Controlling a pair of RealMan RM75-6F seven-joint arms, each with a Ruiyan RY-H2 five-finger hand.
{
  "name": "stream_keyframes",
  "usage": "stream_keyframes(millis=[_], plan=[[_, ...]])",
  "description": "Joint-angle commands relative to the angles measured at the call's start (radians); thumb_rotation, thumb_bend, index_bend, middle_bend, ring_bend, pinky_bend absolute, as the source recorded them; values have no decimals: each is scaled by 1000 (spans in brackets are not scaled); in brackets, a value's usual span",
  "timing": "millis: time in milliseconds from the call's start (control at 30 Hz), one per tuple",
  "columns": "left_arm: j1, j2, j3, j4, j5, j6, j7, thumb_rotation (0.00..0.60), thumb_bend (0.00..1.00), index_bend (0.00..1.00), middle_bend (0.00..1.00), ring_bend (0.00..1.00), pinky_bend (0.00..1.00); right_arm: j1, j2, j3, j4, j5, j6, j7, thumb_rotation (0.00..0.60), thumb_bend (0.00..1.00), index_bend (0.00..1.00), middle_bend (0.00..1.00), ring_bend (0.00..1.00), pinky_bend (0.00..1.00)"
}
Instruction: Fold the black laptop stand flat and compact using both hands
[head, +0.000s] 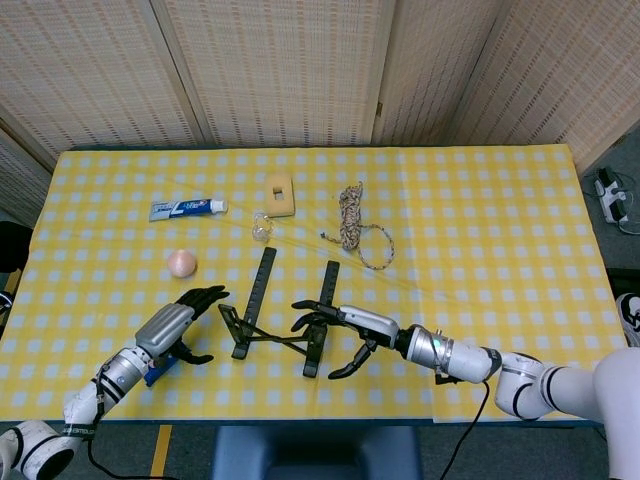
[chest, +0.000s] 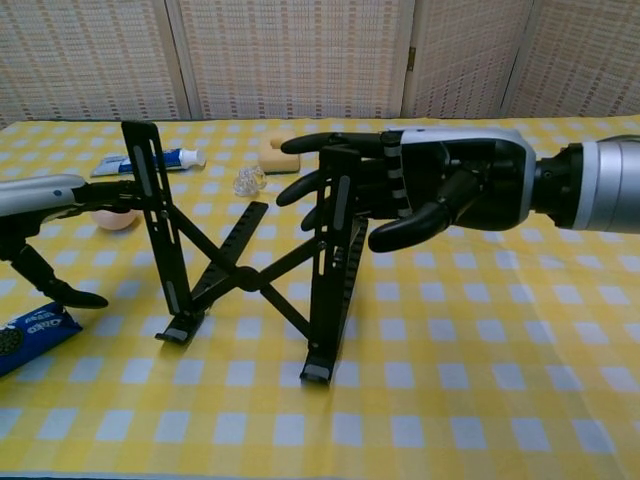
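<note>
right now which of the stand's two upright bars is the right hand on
The bar on the rope's side of the laptop stand; the right hand has its fingers at its top. The left hand reaches toward the other bar.

Right robot hand (chest: 440, 195): black fingers, silver back, grey metal wrist, white forearm.

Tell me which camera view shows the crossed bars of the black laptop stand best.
The chest view: it sees the laptop stand side-on, so its crossed bars form a clear X. The head view looks down, so the bars look flattened between the two rails.
</note>
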Motion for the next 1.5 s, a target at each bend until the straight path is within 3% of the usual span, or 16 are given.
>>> stream_keyframes(millis=[33, 367, 767, 1500], plan=[[-7, -27, 3, 14, -12, -3, 13, 600, 200, 263, 95, 91, 79, -3, 15, -17, -30, -1, 9, -37, 600, 183, 6, 226, 235, 90], [-18, -115, 2, 67, -37, 9, 10, 600, 273, 413, 165, 138, 115, -8, 31, -40, -82, 29, -3, -122, 600, 183, 6, 226, 227, 90], [-11, -200, 2, 118, -64, 41, 56, 600, 342, 473, 211, 169, 162, -5, 25, -50, -87, 45, -7, -137, 600, 183, 6, 226, 226, 90], [18, -249, 0, 145, -103, 92, 120, 600, 384, 554, 261, 210, 200, 5, 8, -56, -81, 63, -24, -147, 600, 183, 6, 226, 218, 90]])
